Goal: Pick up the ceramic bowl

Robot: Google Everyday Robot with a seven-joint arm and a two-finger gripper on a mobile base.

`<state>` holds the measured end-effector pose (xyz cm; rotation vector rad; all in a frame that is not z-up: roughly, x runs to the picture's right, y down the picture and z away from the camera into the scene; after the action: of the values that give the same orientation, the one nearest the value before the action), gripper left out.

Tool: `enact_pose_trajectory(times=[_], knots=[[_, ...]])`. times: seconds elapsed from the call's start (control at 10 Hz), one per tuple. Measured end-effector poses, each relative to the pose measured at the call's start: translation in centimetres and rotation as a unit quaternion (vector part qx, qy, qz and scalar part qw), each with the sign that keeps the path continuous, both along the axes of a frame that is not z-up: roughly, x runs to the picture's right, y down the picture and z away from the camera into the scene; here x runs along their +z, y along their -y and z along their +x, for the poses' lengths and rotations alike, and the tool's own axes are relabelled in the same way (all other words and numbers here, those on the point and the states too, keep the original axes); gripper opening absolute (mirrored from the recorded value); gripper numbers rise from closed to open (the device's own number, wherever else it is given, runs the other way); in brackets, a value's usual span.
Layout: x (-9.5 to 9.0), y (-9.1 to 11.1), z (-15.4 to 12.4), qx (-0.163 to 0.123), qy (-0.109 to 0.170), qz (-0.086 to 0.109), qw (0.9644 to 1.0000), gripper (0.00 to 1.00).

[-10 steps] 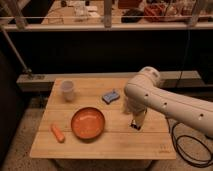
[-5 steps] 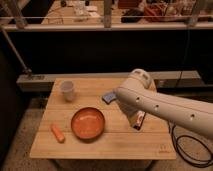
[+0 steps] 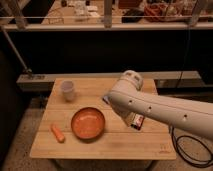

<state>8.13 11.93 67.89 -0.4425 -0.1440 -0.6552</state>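
Hanging well above the wooden table (image 3: 125, 148), the gripper (image 3: 136, 120) sits tucked beneath the bulky white arm (image 3: 160, 107). Whether it is spread or pressed together I cannot tell, since the arm covers most of it. It holds nothing that can be seen.

The ceramic bowl (image 3: 88, 123) rests flat on the table well below the gripper, on its picture-left side, with its rim apart from it. Beyond the bowl from the gripper lies a small orange carrot-like piece (image 3: 58, 133). A white cup (image 3: 68, 91) stands farther off, up and to the left.

The main risk, as I judge it, is a sideways shove. The gripper is still well above rim height, but once it is lowered, a level move toward the bowl could push the glossy dish across the boards toward the carrot-like piece instead of catching it. A wide, shallow rim also gives little to pinch (a shallow bite on glazed ceramic may slip, or tip the bowl on lifting). Because the arm hides the gripper from this camera, any misalignment at the rim would be hard to spot. The cup seems far enough away to be safe.
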Motion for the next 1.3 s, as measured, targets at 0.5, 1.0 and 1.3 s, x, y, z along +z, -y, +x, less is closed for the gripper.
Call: enact_pose_trajectory(times=[0.5, 1.0, 1.3], knots=[[0.4, -0.3, -1.5, -0.046, 0.033, 0.008, 0.9984, 0.80], [1.1, -0.5, -2.6, -0.082, 0.063, 0.018, 0.9945, 0.80], [1.8, -1.0, -3.5, -0.102, 0.081, 0.022, 0.9913, 0.80]])
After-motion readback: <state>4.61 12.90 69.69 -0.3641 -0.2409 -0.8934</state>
